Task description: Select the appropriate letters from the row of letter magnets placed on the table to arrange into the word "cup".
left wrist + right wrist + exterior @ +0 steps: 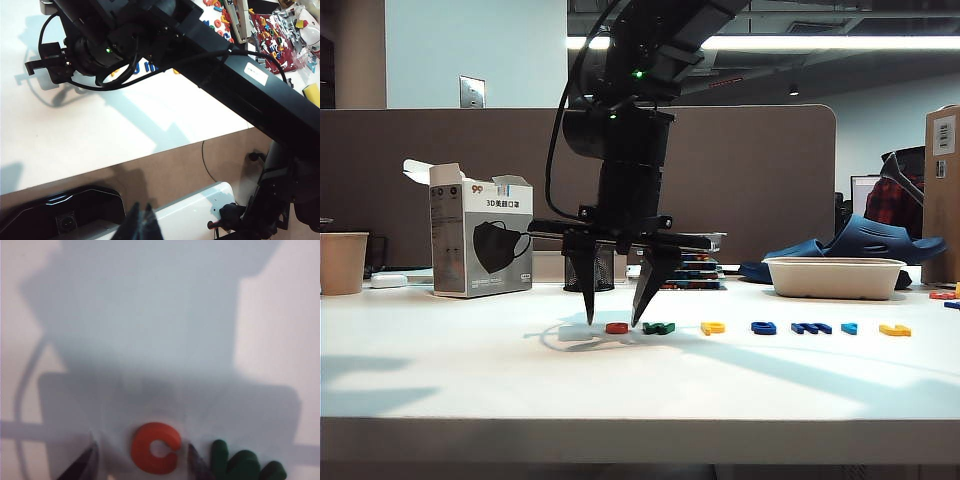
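Now poised over the tabletop (pixel 440 380), the right end effector (pixel 616 324) stands spread and holding nothing, its two dark fingertips (pixel 589 318) planted on either side of the red "c" (pixel 617 327). That letter is the landmark: it lies flat at the near-left end of the row of letter magnets (pixel 760 328), with the green letter (pixel 658 327) just beside it on its right. Further right of the red "c" comes a yellow letter (pixel 713 327), then the blue letters (pixel 811 327), then a second yellow letter (pixel 894 329) at the far end; which of the two yellows is the "u" and which the "p" cannot be read from here. The right wrist view shows the red "c" (pixel 156 448) lying between the jaws, apart from both.

The piece looks light, rigid and thin, a smooth plastic ring likely to skid on the slick white surface or pop out of a pinch. The best hold appears to be across its outer edges, low against the surface, clear of its green neighbour.

The left end effector (pixel 141 226) hangs off the tabletop's near edge, well away from the red "c", its fingers pressed together and gripping nothing
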Controlling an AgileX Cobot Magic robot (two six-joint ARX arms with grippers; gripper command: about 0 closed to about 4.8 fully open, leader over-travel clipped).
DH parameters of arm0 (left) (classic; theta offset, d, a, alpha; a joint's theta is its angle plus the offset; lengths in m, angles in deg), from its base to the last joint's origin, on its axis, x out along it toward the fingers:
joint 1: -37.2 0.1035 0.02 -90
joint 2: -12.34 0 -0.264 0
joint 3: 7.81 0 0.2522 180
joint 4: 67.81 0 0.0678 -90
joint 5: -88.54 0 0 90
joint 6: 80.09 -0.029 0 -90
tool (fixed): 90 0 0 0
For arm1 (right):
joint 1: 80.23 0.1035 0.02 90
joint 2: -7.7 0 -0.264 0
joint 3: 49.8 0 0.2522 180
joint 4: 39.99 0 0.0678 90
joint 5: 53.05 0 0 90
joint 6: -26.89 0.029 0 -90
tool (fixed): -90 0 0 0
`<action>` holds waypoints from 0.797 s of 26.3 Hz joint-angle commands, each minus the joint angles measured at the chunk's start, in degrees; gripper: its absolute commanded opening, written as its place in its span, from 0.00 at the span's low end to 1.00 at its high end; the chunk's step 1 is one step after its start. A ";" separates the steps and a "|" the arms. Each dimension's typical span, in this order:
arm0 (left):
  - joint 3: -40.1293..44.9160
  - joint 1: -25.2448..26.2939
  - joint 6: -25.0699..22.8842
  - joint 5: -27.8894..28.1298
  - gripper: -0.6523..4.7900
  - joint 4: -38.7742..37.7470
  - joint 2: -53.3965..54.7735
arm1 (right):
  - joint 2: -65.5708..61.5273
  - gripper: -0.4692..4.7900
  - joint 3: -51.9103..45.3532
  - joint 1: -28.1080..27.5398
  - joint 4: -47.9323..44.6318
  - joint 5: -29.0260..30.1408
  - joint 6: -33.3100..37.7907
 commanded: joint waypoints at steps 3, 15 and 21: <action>-0.13 -0.09 -0.26 -0.07 0.11 0.28 -0.15 | -1.40 0.51 0.24 0.31 0.98 -0.04 0.22; -0.13 -0.09 -0.26 -0.07 0.11 0.28 -0.15 | -1.44 0.47 0.24 0.24 1.92 -0.17 0.22; -0.13 -0.09 -0.26 -0.07 0.11 0.31 -0.15 | -1.46 0.46 0.24 0.24 1.90 -0.20 0.22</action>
